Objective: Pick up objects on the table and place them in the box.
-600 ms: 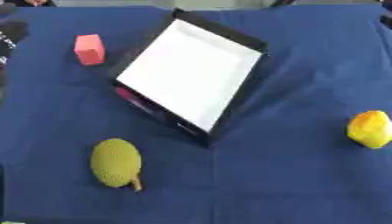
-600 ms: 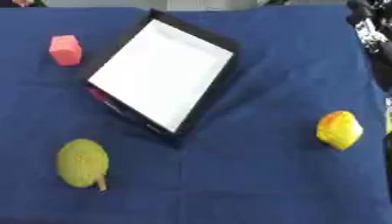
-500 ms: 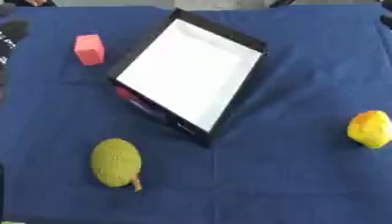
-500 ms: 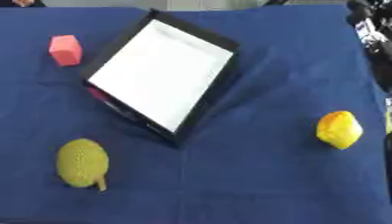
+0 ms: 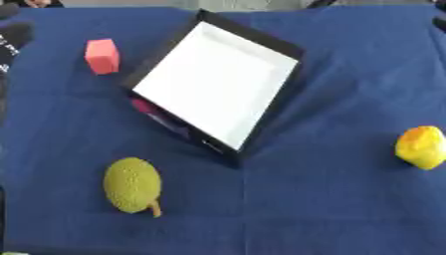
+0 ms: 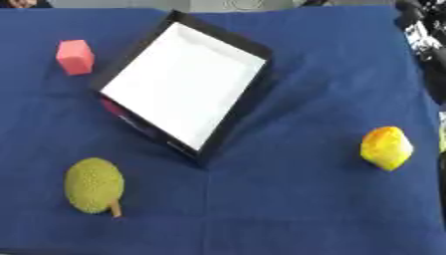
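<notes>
Comparing with a half-second earlier, nothing had shifted: box (image 5: 218, 87) upper centre, empty; pink block (image 5: 102, 56) upper left, green durian-like fruit (image 5: 132, 185) lower left, yellow fruit (image 5: 421, 147) right edge; hands only partly seen, state untellable.

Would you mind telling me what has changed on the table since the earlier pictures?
Nothing has visibly changed. The box lies empty at the same angle on the blue cloth; the pink block, the green bumpy fruit and the yellow fruit sit where they were, none taken hold of.
</notes>
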Controlling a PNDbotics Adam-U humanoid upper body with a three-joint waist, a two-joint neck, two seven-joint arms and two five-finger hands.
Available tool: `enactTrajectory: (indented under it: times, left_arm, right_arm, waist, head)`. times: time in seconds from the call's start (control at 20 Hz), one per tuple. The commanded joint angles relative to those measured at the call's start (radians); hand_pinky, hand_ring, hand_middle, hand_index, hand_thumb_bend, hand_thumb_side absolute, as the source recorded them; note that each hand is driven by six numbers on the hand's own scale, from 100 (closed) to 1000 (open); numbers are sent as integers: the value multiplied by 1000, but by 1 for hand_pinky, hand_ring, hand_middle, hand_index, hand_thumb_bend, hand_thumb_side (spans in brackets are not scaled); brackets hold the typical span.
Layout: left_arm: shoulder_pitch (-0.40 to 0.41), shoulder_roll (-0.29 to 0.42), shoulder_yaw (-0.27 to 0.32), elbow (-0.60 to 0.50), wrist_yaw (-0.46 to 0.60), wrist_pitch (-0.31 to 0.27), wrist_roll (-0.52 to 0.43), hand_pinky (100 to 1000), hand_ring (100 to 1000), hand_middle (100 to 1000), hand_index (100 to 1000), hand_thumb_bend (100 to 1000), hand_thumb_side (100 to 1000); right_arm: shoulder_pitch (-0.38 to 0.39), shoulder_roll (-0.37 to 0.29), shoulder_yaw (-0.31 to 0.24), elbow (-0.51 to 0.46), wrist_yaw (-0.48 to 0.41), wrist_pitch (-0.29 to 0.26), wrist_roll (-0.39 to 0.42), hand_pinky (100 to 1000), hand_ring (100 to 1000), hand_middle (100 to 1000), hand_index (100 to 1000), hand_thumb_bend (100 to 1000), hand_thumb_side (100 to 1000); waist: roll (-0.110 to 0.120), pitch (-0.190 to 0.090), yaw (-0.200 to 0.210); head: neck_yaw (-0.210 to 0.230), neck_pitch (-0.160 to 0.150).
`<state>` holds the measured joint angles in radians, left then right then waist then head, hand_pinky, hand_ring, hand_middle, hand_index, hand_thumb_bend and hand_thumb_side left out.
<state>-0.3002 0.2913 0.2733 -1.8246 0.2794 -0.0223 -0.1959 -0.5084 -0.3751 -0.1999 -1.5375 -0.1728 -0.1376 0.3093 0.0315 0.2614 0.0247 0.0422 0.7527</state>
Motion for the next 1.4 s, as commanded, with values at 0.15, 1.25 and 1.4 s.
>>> enactTrajectory:
  times: [0.15, 1.25, 1.4]
  left_arm:
    - [-27, 53, 5, -4, -24, -15, 2, 895, 783, 804, 748, 100, 626]
    - [-328, 602, -245, 468, -364, -223, -311, 1000, 941, 948, 918, 181, 139]
    - [-371, 663, -281, 546, -412, -222, -359, 1000, 955, 955, 927, 391, 100]
  right_arm:
    - [-13, -34, -17, -10, 0, 3, -7, 1000, 1000, 1000, 969, 100, 470]
    - [11, -79, -8, 4, 21, -4, 2, 1000, 1000, 1000, 969, 100, 470]
    - [10, -76, -4, 6, 23, -5, 8, 1000, 1000, 1000, 968, 100, 470]
  waist:
    - [-7, 1, -8]
    - [40, -15, -5]
    - [39, -15, -12]
  head:
    - [-17, -9]
    - [-43, 7]
    - [-33, 7]
